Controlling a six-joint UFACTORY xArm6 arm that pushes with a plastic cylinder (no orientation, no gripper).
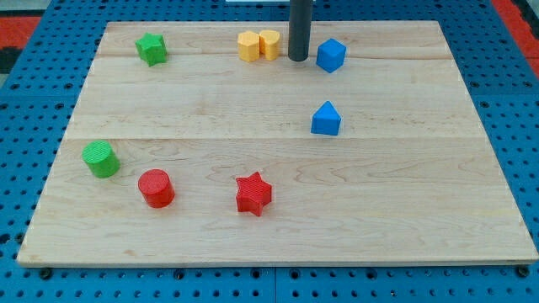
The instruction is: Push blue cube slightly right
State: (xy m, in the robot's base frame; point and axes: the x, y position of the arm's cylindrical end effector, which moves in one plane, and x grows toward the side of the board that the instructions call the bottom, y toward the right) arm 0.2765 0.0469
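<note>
The blue cube [331,55] sits near the view's top, right of centre, on the wooden board [278,227]. My tip [298,59] rests on the board just to the cube's left, with a small gap between them. The dark rod rises straight up from the tip and leaves the view at the top.
Two yellow blocks [258,45] sit side by side just left of the tip. A blue triangular block [326,119] lies below the cube. A green star [152,49] is at top left. A green cylinder [101,159], a red cylinder [157,188] and a red star [253,194] lie lower left.
</note>
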